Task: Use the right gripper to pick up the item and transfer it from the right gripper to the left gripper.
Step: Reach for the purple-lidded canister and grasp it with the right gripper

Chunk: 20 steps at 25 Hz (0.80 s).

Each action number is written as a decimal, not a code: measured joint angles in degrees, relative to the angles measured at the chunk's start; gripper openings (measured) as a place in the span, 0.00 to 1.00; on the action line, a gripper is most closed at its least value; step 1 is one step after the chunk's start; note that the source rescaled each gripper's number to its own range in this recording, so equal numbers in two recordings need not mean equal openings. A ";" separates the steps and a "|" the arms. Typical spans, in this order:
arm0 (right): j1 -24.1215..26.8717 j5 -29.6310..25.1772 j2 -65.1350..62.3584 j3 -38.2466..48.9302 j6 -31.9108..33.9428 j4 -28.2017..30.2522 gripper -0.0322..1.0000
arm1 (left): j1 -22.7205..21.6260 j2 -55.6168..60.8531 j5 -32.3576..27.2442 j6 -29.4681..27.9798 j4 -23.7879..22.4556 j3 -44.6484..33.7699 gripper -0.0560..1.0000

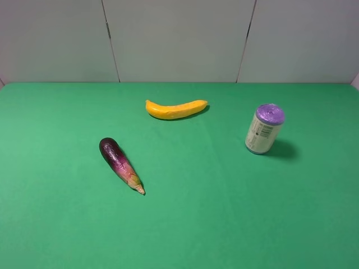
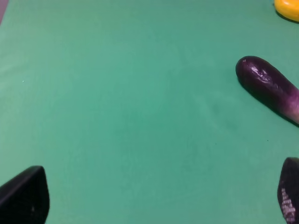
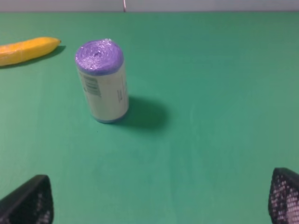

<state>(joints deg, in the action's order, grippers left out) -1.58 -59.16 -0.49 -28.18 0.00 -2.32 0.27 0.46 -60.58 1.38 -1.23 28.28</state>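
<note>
Only the tips of each tool show. In the right wrist view the right gripper [image 3: 156, 201] appears as two black fingers [image 3: 29, 201] cut off at the frame's corners. They stand wide apart with bare cloth between them. The left gripper [image 2: 156, 198] is cropped the same way in the left wrist view: two dark fingertips [image 2: 25, 196] spread wide, holding nothing. The silver-grey block and the arms themselves lie outside every frame, the high view included.

The small cylindrical can with purple ends and a whitish printed label [image 3: 101, 81] stands on end on the green cloth-covered table [image 1: 196, 224], purple end up. Its print has a barcode-like patch and is otherwise too small to read. It sits ahead of the right gripper, apart from both fingers and nearer the finger on the banana's side. In the high view the can [image 1: 265, 129] is on the right, casting a shadow on the cloth.

The curved yellow banana [image 1: 175, 109] lies well apart from the can, toward the middle. The left wrist view catches only one end of it [image 2: 288, 8]. The glossy dark purple eggplant [image 1: 120, 164] lies on the left. In the left wrist view its pale end runs off the frame edge [image 2: 271, 88].
</note>
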 joint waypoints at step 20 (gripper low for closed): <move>0.00 0.00 0.00 0.00 0.00 0.00 1.00 | 0.00 0.00 0.00 0.00 0.00 0.00 0.94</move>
<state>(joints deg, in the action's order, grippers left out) -1.58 -59.16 -0.49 -28.18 0.00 -2.32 0.27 0.46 -60.58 1.38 -1.23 28.28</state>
